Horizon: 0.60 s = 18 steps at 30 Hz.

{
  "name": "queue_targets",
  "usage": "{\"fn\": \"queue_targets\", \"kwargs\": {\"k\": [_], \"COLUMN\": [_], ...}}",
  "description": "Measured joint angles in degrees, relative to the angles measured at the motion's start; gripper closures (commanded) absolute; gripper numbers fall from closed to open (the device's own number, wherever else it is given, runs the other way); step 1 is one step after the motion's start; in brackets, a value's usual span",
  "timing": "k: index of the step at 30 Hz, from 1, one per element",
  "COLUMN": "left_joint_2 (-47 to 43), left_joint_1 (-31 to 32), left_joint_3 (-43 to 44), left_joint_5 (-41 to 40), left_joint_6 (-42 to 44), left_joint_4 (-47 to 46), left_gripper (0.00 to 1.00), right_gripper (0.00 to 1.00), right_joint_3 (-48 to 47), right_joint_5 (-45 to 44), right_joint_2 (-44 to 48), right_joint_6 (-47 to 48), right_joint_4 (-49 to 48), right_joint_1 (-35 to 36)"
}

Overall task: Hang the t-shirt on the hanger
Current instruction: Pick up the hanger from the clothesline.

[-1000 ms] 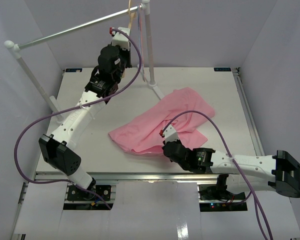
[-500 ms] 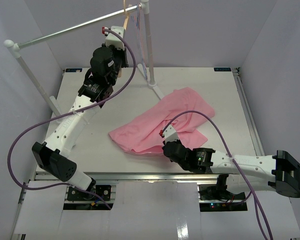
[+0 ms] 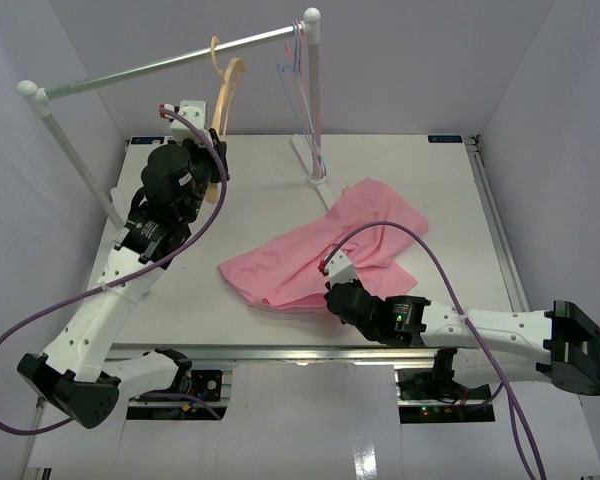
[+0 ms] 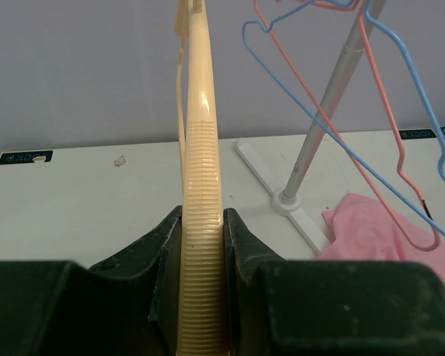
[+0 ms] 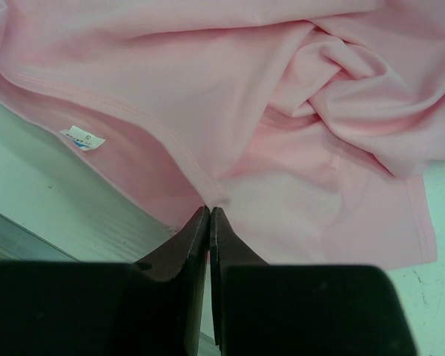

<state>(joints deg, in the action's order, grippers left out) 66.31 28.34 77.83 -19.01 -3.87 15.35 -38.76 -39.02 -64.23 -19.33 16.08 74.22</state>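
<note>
Two pinches above white table (image 3: 450, 180): left fingers (image 4: 167, 252) hold hanger (image 4: 201, 222), right fingers (image 5: 189, 237) t-shirt (image 5: 230, 96).

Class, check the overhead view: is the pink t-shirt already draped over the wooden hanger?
No, the t-shirt lies crumpled on the table, well apart from the bare hanger.

My left gripper (image 4: 202, 236), raised at far left, clamps the hanger (image 4: 201, 148); my right gripper (image 5: 208, 215), low and near, pinches the t-shirt (image 5: 282, 111).
</note>
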Motion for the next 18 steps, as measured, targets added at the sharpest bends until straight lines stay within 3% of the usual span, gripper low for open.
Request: {"fn": "queue_targets", "kwargs": {"k": [10,18], "left_joint_2": [-5.68,2.32], "left_joint_1": [0.0,0.0], "left_joint_3": [-2.47,1.03], "left_joint_5": [-0.76,-5.24], "left_joint_6": [2.4,4.93], "left_joint_4": [0.34,-1.9], "left_gripper": [1.0,1.0], "right_gripper": [0.92,0.92], "right_joint_3": [0.0,0.0], "right_joint_5": [-0.49,-0.92], "right_joint_2": [0.0,-0.59], "right_joint_6": [0.1,0.16], "right_joint_4": [0.02,0.0], "right_joint_1": [0.0,-0.2]}}
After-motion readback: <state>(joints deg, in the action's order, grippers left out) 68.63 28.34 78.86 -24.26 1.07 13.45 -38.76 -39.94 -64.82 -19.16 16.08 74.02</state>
